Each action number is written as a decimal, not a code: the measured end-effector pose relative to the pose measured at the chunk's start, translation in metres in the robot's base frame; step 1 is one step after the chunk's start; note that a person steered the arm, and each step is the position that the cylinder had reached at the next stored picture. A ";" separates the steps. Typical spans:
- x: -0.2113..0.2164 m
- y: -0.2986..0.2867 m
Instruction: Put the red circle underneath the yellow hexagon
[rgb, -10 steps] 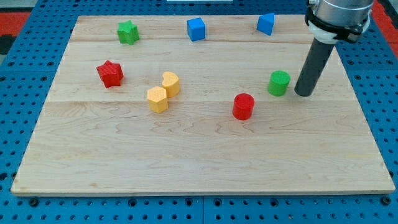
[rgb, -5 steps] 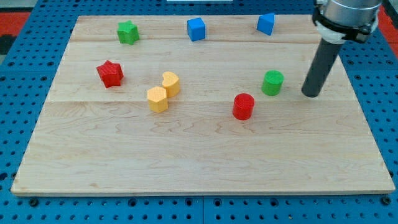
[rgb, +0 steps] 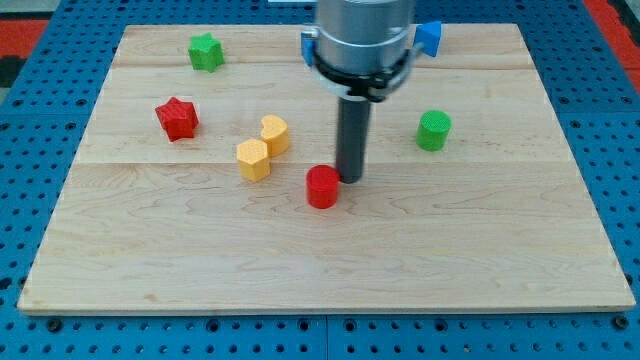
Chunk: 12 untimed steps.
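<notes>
The red circle (rgb: 322, 187) lies near the board's middle, right of and slightly below the yellow hexagon (rgb: 253, 160). A second yellow block (rgb: 275, 134) touches the hexagon at its upper right. My tip (rgb: 350, 179) rests on the board against the red circle's upper right side. The rod rises toward the view's top and hides part of a blue block behind it.
A red star (rgb: 177, 118) sits at the left. A green star (rgb: 206, 51) lies at the top left. A green circle (rgb: 434, 131) sits at the right. A blue block (rgb: 429, 37) lies at the top, another (rgb: 304, 44) mostly hidden by the arm. The wooden board (rgb: 320, 270) rests on a blue pegboard.
My tip swung from the right of the green circle to the red circle's right side. The red circle slid left and slightly down. The green circle shifted slightly left.
</notes>
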<state>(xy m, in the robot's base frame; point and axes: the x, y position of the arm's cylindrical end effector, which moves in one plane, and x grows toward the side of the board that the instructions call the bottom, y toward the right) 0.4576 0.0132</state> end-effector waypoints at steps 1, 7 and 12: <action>0.003 -0.033; 0.006 -0.013; 0.078 -0.136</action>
